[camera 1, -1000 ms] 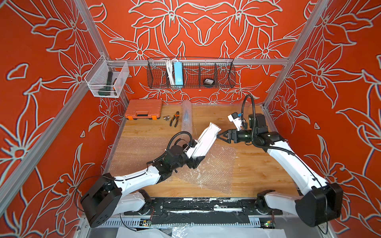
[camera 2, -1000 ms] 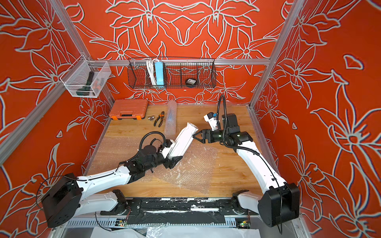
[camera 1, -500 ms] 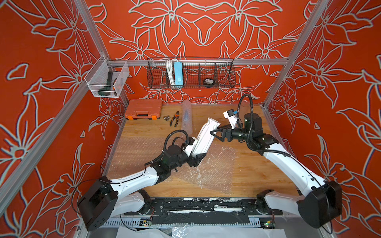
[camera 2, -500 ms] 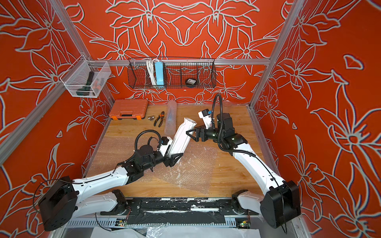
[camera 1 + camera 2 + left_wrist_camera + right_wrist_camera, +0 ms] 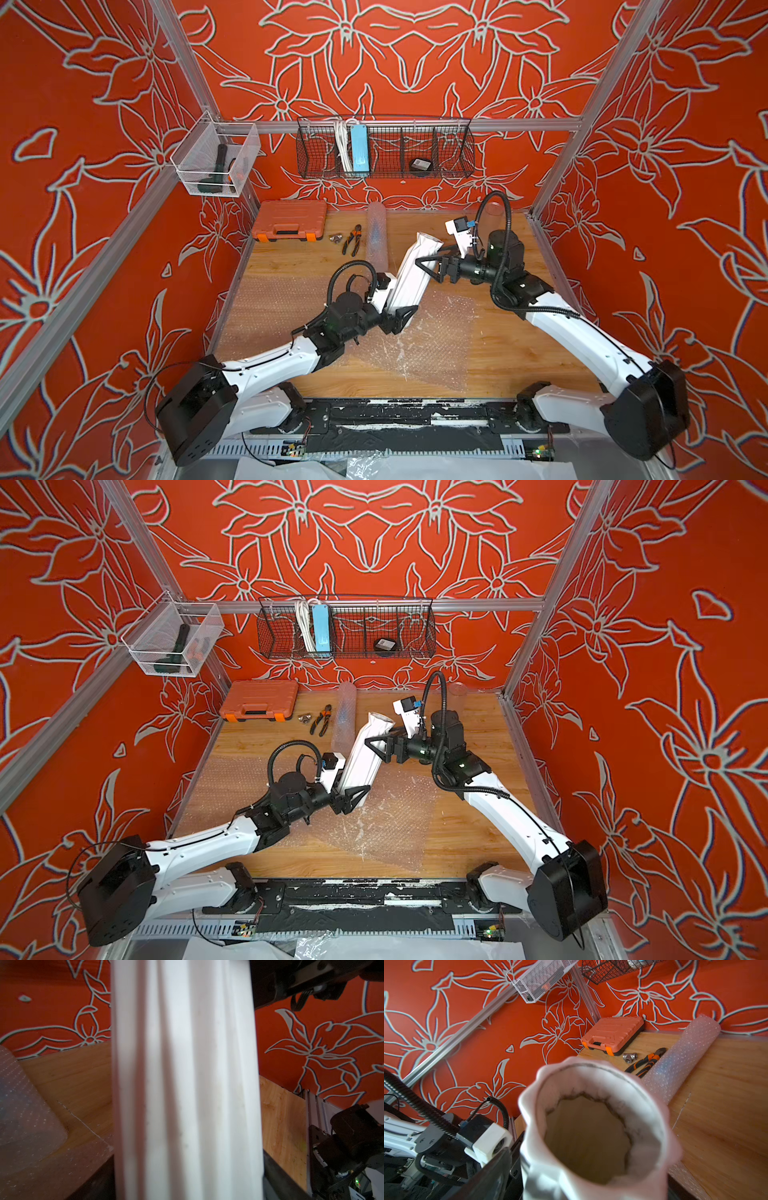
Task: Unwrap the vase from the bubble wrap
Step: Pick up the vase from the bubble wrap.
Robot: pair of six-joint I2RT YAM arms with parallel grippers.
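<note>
Vase (image 5: pixel 413 276) is bare, tilted over the flat bubble wrap (image 5: pixel 434 345), left gripper (image 5: pixel 400 318) clamped near its base, right gripper (image 5: pixel 429 266) spread wide astride the upper body, not visibly clamped; looks rigid, slick, brittle, so grip the fluted body, not the lip.

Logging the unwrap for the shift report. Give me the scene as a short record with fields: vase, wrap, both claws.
vase: white, fluted, bare of wrap, tilted
left claw: shut on the vase near its base
right claw: open, at the vase's upper part
bubble wrap: flat sheet on the table, below the vase
spare wrap: rolled tube at the back, beside the pliers
</note>
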